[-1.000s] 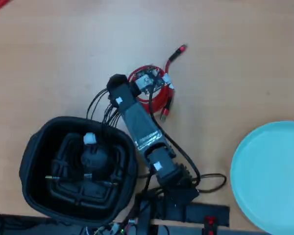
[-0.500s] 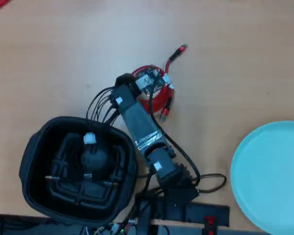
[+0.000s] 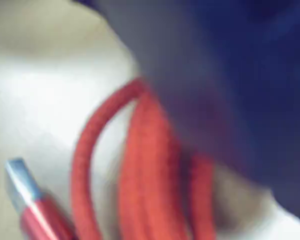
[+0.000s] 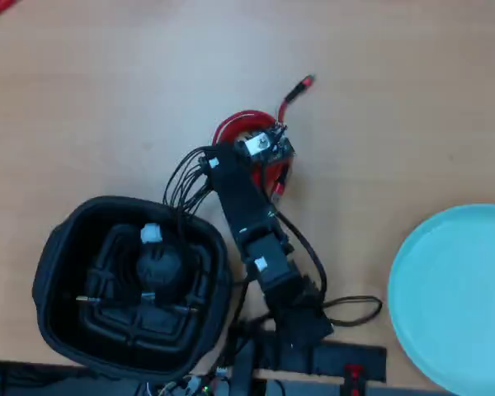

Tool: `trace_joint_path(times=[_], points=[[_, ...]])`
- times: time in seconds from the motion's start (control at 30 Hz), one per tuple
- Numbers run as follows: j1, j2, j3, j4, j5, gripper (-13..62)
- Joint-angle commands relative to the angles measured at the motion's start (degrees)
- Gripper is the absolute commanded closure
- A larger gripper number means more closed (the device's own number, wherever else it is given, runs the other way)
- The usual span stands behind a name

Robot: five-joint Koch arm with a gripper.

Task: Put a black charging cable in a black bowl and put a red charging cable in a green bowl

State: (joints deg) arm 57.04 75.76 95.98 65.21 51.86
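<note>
Sitting on the desk (image 4: 107, 99), the red charging cable (image 4: 241, 124) is right under the fingers (image 4: 268, 153); can't tell if they're apart or together; wrist view's blurry; black charging cable (image 4: 140, 276) lies in the black bowl (image 4: 54, 247); green bowl (image 4: 454, 297) well off right.

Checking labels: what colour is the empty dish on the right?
Pale teal-green dish, plain; overhead view shows it best.

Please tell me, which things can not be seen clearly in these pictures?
- Pincer: overhead view, the wrist covers the jaws; open or shut cannot be told. Wrist view shows only a dark blur at top right.
- Red cable: overhead view, partly under the arm; whether it is gripped is hidden. Wrist view is blurred.
- Green bowl: cut off by the right edge, overhead view.
- Black cable in the black bowl: dark on dark, outline unclear.
</note>
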Motion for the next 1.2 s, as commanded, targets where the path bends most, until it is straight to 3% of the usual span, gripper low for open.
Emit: trace_joint_path(times=[0.0,0.13,0.23,0.53,0.63,0.77,0.9,1.17], points=[[0.88,0.00,-1.58,-0.26,1.76,6.9],[1.23,-0.88,-2.02,-0.44,1.67,7.4],[1.23,-2.20,-2.29,-1.41,1.76,12.9],[1.67,-2.11,-3.16,-1.85,1.76,58.8],[1.58,-1.49,-5.10,-1.76,1.32,55.0],[1.93,0.18,-5.62,-0.97,0.97,55.3],[4.04,13.45,-6.33,-0.09,0.70,55.3],[10.55,28.56,-5.80,0.09,-1.67,55.3]])
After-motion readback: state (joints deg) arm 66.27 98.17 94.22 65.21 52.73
